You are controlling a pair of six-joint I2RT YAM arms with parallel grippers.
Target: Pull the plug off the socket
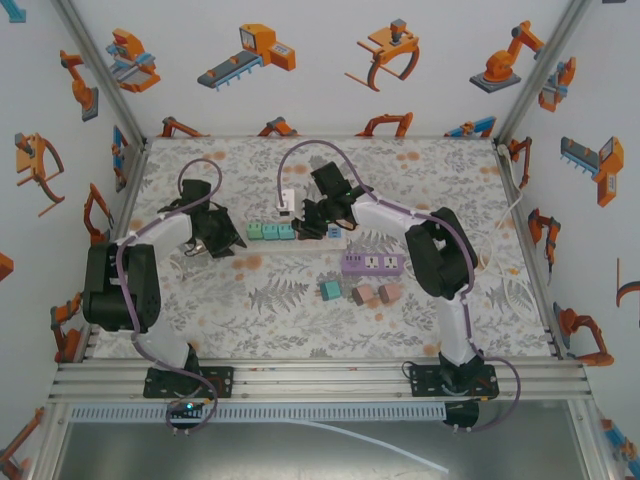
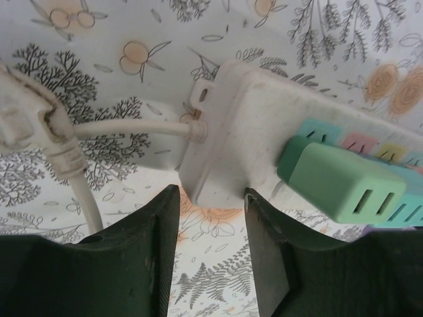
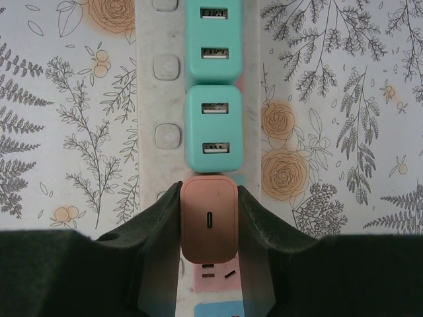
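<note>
Fern-and-flower print covers the table [image 1: 200, 320], and pictures of robot arms dot the white walls around it. At the middle of the table lies the white power strip [image 1: 290, 228], and everything else is placed from it. In the right wrist view the right tool [image 3: 208, 195] is clamped on the salmon-pink plug [image 3: 208, 221], one dark finger [image 3: 162, 231] pressed against each side, and the plug is seated in the strip. Two teal plugs [image 3: 213, 129] sit in the strip's next sockets just beyond the pink one, in a row along the strip beside its column of white buttons [image 3: 166, 135]. In the top view the right tool [image 1: 310, 222] stands over the strip's right-hand part, and the left tool [image 1: 215, 240] is at the strip's left end. In the left wrist view the left tool [image 2: 211, 211] has its fingers [image 2: 155, 238] on either side of the strip's cord end, whose corner sits in the gap between them. I cannot tell whether they press on it. The white cord [image 2: 132, 129] leaves that end of the strip, and a green plug [image 2: 337, 178] stands in the nearest socket. Near the strip's right end, on its arm-base side, lie a purple power strip [image 1: 372, 263] and a few loose adapters [image 1: 365, 294].
</note>
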